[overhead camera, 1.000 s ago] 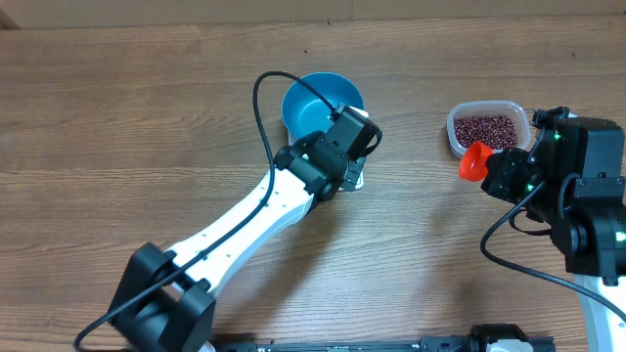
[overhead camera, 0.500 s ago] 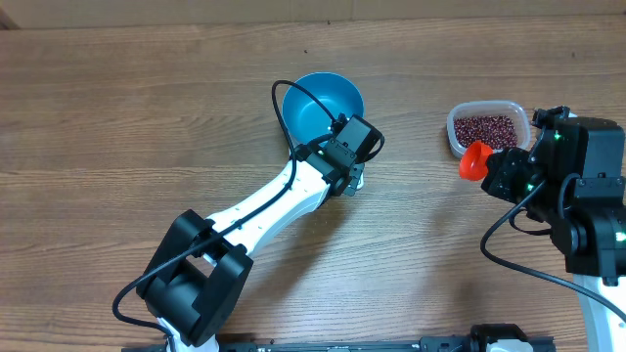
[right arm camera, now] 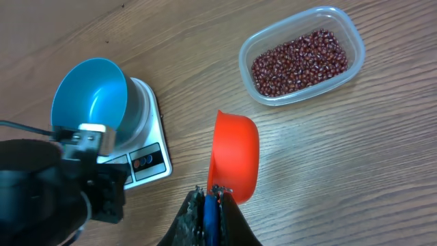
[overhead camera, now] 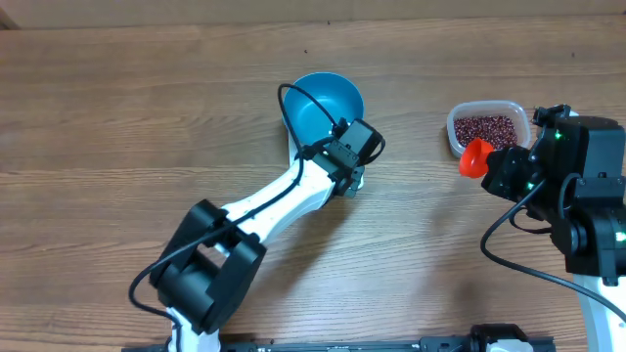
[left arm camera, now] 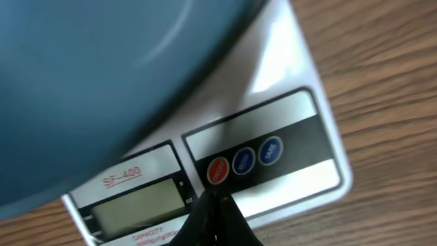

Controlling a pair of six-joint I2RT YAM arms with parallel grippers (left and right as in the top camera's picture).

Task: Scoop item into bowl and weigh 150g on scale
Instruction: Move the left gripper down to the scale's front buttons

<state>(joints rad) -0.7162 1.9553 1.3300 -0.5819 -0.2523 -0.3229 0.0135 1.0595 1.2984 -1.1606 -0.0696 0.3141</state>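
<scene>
Left arm's elbow [overhead camera: 210, 279] has swung right along the near edge of the brown wooden table [overhead camera: 117, 117]. Left gripper [left arm camera: 216, 205], fingers pressed together, points at the red button [left arm camera: 218, 171] on the flat white kitchen scale [left arm camera: 280, 82] carrying the round bright blue bowl [overhead camera: 318, 103], toward the far edge. Likely switching the scale on: press straight down, lightly, no nudging. Right gripper [right arm camera: 210, 198] clamps the orange-red plastic scoop [right arm camera: 235, 154] near the clear plastic tub [right arm camera: 356, 42] of small dark red beans [right arm camera: 300, 61], far right. Button contact unclear; display [left arm camera: 136, 208] unreadable.

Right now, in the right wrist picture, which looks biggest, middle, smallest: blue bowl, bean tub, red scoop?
1. bean tub
2. blue bowl
3. red scoop; it is closest to the camera, so bowl versus scoop is unsure.
</scene>
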